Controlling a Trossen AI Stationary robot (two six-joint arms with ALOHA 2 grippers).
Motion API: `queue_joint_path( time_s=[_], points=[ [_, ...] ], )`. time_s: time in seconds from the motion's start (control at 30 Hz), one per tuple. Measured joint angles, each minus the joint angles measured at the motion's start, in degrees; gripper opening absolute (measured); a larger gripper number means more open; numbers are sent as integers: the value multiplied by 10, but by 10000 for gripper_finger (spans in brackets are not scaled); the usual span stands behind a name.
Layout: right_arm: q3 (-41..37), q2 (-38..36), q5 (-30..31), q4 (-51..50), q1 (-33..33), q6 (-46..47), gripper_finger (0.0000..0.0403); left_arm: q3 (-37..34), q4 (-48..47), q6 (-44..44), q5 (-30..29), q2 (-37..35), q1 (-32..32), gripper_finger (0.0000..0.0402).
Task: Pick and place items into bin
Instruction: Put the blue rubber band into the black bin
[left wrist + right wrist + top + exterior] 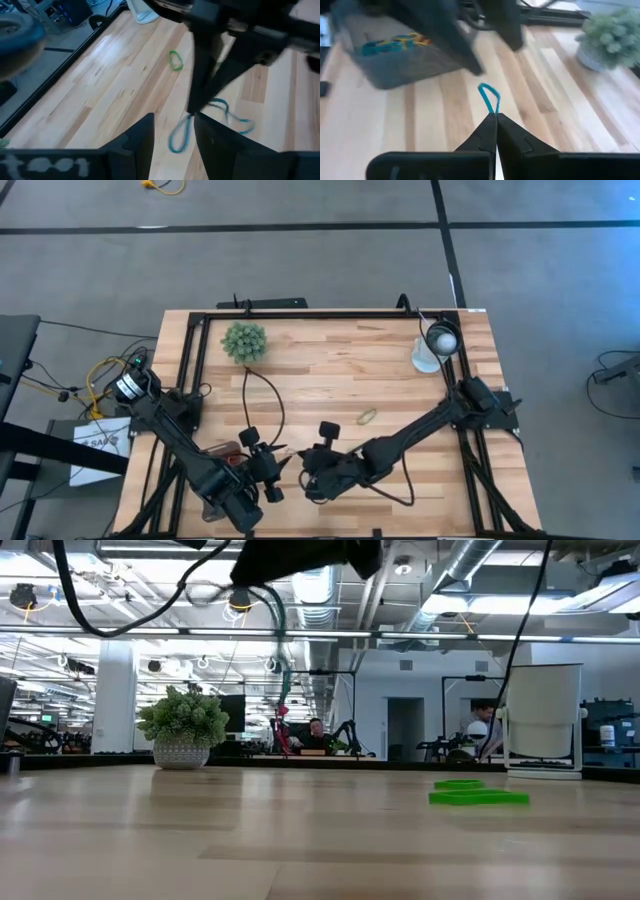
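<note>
While the left gripper (172, 132) hangs open beside the shallow dark grey plastic bin (395, 62), the right gripper (495, 125), just beyond that bin, pinches a thin blue rubber-band loop (489, 97), with a green loop (175, 60) lying farther from it.

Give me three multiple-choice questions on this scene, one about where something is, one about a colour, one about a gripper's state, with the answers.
1. Where is the green band?
A) in the bin
B) on the table
C) on the plant

2. What colour is the band in the right gripper?
A) red
B) yellow
C) blue

3. The right gripper is:
A) wide open
B) shut on a band
C) out of view

Answers:
1. B, it lies alone on bare wood.
2. C, the blue band sticks out from its fingertips.
3. B, its fingertips meet on that loop, in front of the open left gripper.
</note>
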Motion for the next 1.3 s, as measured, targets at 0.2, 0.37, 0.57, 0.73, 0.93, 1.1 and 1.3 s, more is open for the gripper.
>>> queue_joint_path(
  time_s=[0.2, 0.37, 0.57, 0.73, 0.93, 1.1, 1.3],
  points=[
    [0, 0, 8, 32, -3, -31, 0, 0, 0, 0, 0, 0, 0, 130],
    [0, 0, 8, 35, 0, -34, 0, 0, 0, 0, 1, 0, 0, 130],
    [0, 0, 9, 72, 7, -79, 0, 0, 0, 8, 10, 0, 0, 130],
    [0, 0, 8, 86, 7, -108, 0, 0, 0, 9, 30, 0, 1, 130],
    [0, 0, 8, 94, 12, -128, 0, 0, 0, 14, 37, 0, 2, 130],
    [0, 0, 8, 107, 17, -139, 0, 0, -1, 17, 37, 0, 2, 130],
    [0, 0, 8, 110, 17, -139, 0, 0, 0, 32, 35, 0, 2, 125]
  ],
)
